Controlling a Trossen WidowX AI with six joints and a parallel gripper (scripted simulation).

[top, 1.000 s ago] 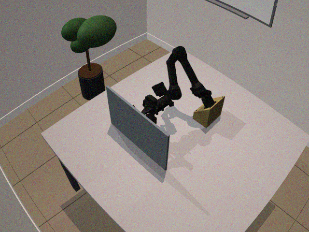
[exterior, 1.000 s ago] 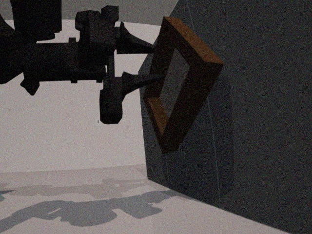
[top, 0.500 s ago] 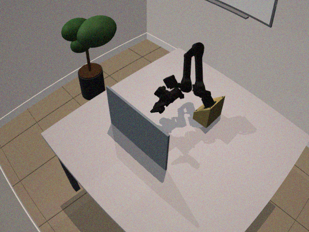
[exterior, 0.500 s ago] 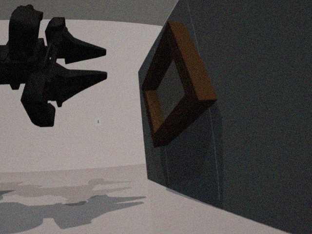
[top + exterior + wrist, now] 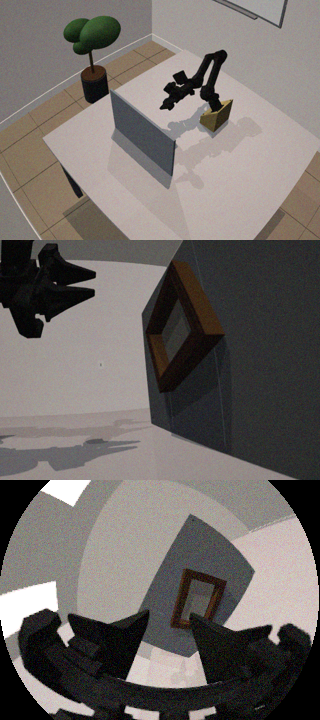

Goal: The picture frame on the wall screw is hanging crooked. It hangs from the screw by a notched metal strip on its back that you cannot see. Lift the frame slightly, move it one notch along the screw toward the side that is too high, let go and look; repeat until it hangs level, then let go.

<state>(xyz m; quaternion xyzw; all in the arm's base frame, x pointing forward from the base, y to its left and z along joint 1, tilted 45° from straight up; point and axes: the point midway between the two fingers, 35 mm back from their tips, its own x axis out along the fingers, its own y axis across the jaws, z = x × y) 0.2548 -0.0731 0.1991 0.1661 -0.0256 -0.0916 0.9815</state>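
The brown picture frame [image 5: 197, 299] [image 5: 180, 597] hangs on the near face of the blue-grey wall panel [image 5: 142, 134] [image 5: 271, 356] [image 5: 165, 597]. It is clearly crooked: seen from the wrist view, its right side is higher and its left side lower, relative to the panel. In the top view the frame is hidden behind the panel. The screw and the notched strip do not show. My black gripper [image 5: 163, 107] [image 5: 95, 283] [image 5: 170, 613] is open and empty. It is held back from the panel, with a wide gap between its fingertips and the frame.
The panel stands upright on the pale table [image 5: 219, 180]. The arm's tan wedge base [image 5: 222, 114] is on the table behind the gripper. A potted plant [image 5: 100, 32] stands on the floor past the table, and a whiteboard [image 5: 261, 9] hangs on the room wall.
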